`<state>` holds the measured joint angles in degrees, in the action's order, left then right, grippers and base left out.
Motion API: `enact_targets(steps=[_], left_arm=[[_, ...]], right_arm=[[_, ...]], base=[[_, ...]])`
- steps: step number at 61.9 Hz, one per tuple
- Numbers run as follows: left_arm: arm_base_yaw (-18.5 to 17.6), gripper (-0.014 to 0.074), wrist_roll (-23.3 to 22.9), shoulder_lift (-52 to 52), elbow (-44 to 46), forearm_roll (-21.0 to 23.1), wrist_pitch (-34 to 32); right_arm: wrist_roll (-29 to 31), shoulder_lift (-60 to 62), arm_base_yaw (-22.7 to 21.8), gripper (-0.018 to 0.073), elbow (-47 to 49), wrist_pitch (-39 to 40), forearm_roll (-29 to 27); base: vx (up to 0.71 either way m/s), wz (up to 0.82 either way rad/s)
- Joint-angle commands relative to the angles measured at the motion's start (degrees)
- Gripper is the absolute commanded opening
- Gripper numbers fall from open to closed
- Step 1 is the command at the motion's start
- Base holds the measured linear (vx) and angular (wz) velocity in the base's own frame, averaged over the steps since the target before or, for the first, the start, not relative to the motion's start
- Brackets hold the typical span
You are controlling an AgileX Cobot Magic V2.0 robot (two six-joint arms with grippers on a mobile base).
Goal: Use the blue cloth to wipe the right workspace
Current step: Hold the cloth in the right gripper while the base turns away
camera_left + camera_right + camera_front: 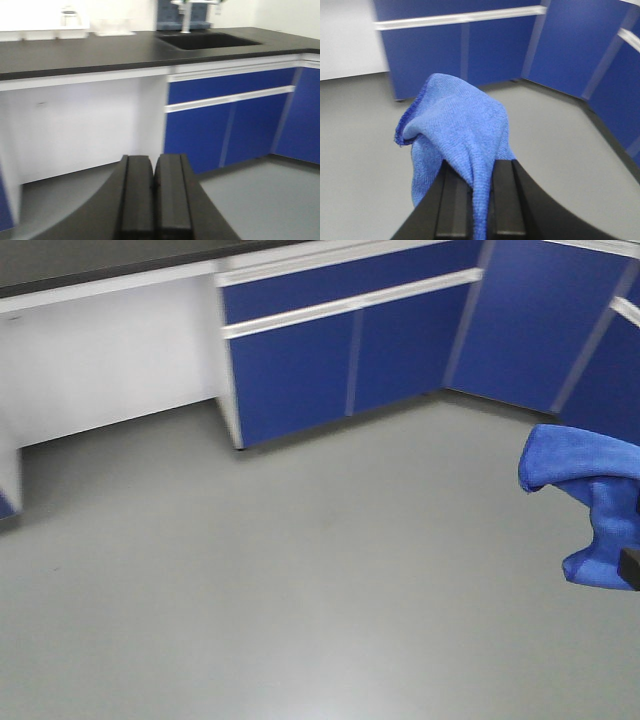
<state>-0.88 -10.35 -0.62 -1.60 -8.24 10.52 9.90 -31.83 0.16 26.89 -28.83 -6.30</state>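
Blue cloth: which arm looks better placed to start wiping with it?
Right. The right gripper is shut on the blue cloth, which drapes over it above the grey floor. The left gripper is shut with nothing in it.

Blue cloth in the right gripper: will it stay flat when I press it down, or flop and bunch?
Probably floppy: the blue cloth drapes in folds over the right gripper. It seems light, hanging from one strip pinched between the fingers. It will likely bunch when pushed, since most of it hangs loose.
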Motion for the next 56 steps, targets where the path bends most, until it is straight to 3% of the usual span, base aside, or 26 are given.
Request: enact_targets(steps=[1, 56], left_arm=[[0.2, -0.0006, -0.5, -0.9, -1.8, -0.1, -4.7], [0.2, -0.0006, -0.5, -0.9, -1.8, -0.1, -4.7]], right_arm=[[0.4, -0.1, 0.0, 0.0000, 1.5, 3.8, 0.0], [0.4, -0.1, 0.0, 0.0000, 1.5, 3.8, 0.0]], base=[[-0.16, -0.86], [-0.10, -0.85]])
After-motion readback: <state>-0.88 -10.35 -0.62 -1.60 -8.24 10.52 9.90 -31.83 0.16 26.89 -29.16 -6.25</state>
